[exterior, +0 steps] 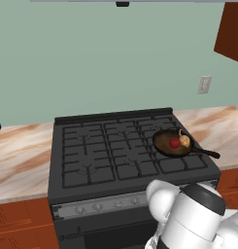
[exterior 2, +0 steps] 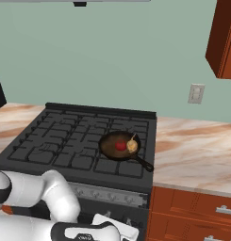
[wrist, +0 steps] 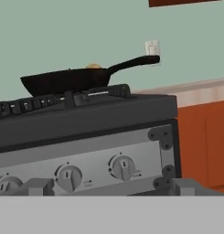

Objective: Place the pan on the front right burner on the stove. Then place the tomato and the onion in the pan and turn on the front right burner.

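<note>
- Round shallow dark brown pan (exterior: 173, 143) sits flat on the black cast-iron front right burner (exterior: 181, 155) grate of the wide black gas stove (exterior: 106, 151), thin black handle sticking out right and toward the near edge, past the grate over the stove's right rim.
- Small glossy red tomato (exterior: 175, 143) and tan-yellow pointed onion (exterior: 185, 140) lie inside the pan, touching or just beside each other, onion on the right; low rim keeps them from rolling off.
- So the placing steps look done; what's left is turning on the burner.
- Silver front strip of round knobs (wrist: 123, 167) runs below the grates; in the hand view the rightmost knob is nearest the strip's right end, likely the one for this burner, can't confirm markings.
- Two-finger gripper (wrist: 111, 186) is low in front of the stove, level with the knob strip, jaws spread fully apart, holding nothing, pointed at the knobs.
- Open air between the fingertips and the knobs, nothing in the way; neighbouring knob sits close on the left, so aim needs care.
- Marbled countertop (exterior 2: 197, 150) right of the stove is bare; brown wood cabinet (exterior 2: 197, 207) fronts below it, just right of the strip.
- White wall outlet (exterior 2: 196, 93) on the green wall, well apart from everything.
</note>
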Robot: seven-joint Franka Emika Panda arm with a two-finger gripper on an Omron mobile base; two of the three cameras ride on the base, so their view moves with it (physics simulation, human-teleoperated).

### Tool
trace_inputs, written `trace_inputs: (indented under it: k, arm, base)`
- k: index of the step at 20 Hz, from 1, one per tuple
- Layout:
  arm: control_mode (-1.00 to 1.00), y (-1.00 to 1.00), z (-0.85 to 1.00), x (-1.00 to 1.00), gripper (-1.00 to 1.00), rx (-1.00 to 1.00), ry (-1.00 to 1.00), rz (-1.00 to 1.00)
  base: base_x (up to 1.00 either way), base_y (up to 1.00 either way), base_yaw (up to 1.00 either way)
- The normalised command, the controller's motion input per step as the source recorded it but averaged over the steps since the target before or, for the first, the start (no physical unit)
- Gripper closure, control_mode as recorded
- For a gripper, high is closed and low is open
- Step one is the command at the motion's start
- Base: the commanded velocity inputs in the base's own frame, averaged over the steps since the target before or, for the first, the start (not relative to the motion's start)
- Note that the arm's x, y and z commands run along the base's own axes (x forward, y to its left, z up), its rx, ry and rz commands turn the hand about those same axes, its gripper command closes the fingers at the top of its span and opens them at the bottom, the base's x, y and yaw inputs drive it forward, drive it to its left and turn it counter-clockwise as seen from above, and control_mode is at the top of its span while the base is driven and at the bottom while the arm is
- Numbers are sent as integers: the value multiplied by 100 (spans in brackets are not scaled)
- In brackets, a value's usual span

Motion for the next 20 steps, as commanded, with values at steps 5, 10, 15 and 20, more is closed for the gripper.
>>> trace_inputs:
  k: [5,10,15,20]
  arm:
    - [-100,0,-18,1,-100,0,0,0]
    - [-100,0,-7,12,-100,0,0,0]
    - [-100,0,-5,18,-100,0,0,0]
    - [-100,0,-4,12,-100,0,0,0]
  base:
    - [0,0,0]
    - [0,0,0]
    - [0,0,0]
    - [0,0,0]
